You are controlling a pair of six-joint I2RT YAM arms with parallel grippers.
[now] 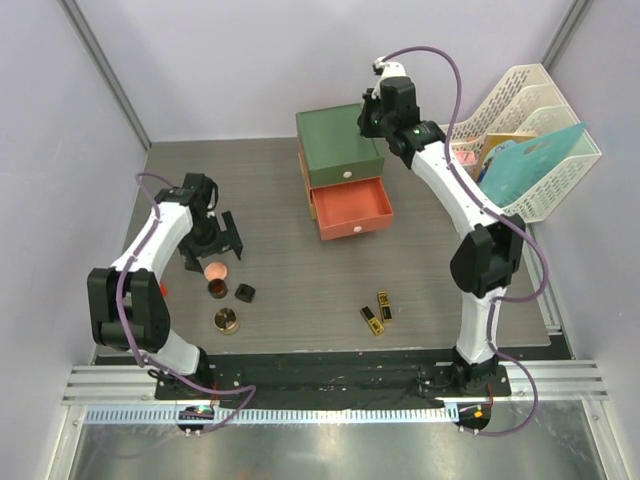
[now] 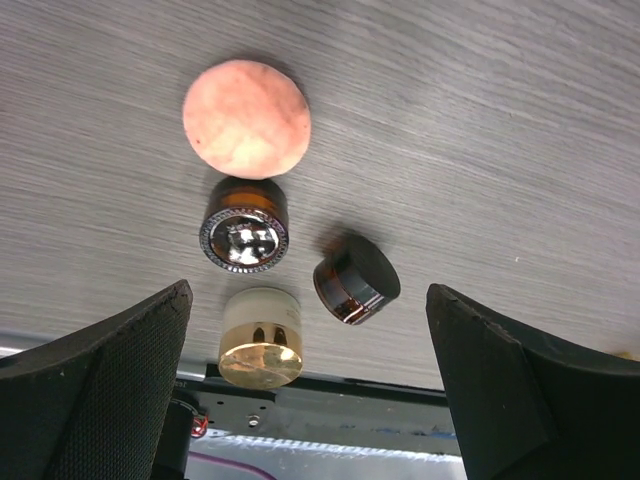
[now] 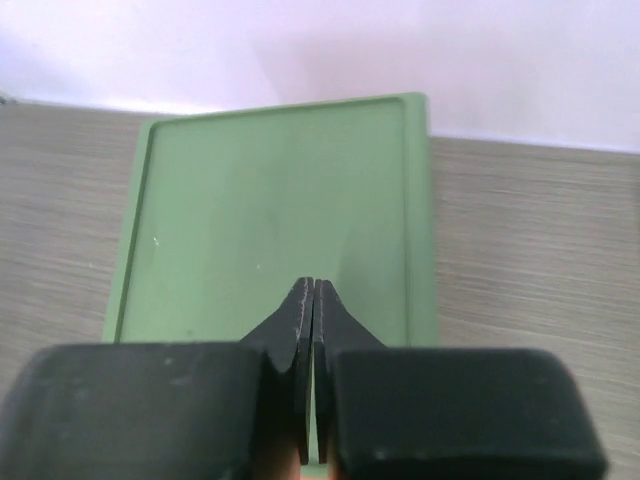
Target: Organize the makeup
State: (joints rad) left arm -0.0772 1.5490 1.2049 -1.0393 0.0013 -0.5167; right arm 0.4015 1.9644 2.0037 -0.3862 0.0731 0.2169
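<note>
A round peach powder puff lies on the table at the left. Near it are a brown jar with a silver top, a dark brown jar on its side and a gold-lidded jar. Two gold-black lipsticks lie right of centre. My left gripper is open and empty above the jars. My right gripper is shut and empty over the green top of the drawer box.
The box's orange drawer stands pulled open toward the front. A white file rack with teal folders stands at the right edge. A small red thing lies by the left arm.
</note>
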